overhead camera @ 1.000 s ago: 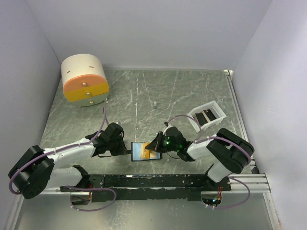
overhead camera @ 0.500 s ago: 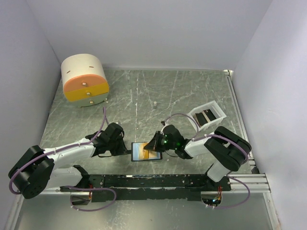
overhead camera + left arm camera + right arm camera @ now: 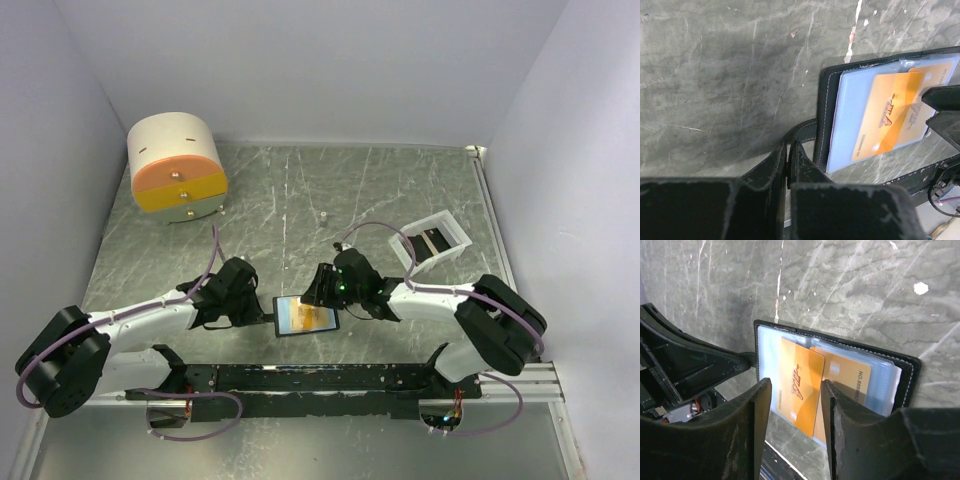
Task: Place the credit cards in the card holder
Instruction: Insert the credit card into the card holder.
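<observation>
Right gripper [image 3: 796, 385], jaws parted, hovers over gold-orange credit cards [image 3: 799, 367] in the open card holder [image 3: 910, 371], long sides running arm to arm; left gripper [image 3: 788, 150] pinches its strap [image 3: 805, 131]. One card reads "NO."

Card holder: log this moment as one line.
card holder open | left pincer shut on its strap | right pincer open above gold cards
</observation>
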Available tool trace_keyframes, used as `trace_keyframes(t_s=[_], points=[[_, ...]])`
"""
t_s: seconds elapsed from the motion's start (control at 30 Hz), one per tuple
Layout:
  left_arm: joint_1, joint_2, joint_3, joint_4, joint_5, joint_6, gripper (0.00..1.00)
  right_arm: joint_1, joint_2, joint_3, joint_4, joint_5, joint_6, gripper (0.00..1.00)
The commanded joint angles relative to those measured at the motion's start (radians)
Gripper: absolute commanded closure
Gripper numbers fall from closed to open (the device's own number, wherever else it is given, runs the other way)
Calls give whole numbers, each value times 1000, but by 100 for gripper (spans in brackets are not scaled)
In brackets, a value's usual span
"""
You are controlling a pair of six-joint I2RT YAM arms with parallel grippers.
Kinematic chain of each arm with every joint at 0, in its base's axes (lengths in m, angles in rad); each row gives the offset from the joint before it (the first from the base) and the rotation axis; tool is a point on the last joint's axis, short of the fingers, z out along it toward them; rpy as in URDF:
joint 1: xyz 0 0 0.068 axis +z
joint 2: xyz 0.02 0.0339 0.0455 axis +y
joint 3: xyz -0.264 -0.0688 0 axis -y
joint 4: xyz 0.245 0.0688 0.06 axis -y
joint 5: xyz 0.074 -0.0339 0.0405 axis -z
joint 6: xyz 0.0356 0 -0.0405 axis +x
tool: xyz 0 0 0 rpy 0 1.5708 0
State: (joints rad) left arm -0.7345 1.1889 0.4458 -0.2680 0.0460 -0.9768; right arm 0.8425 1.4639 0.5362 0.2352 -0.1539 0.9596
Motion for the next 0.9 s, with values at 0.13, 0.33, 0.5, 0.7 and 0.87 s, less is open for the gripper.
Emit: trace_keyframes(t_s=[0.13,0.33,0.5,0.7,0.87], points=[[-1,-13,-29,-56,-16,6,93,24,-35,16,-102,30,-26,55],[-2,7,-14,-51,-12,16,93,51,-10,26,-82,26,-16,58],[-2,13,-14,-44,-9,19,93,59,9,21,-55,19,-8,58],[-1,21,-9,-40,-3,23,93,67,27,19,-6,1,-7,58],[-1,19,-6,-43,-5,23,93,70,41,18,29,-15,-7,59]])
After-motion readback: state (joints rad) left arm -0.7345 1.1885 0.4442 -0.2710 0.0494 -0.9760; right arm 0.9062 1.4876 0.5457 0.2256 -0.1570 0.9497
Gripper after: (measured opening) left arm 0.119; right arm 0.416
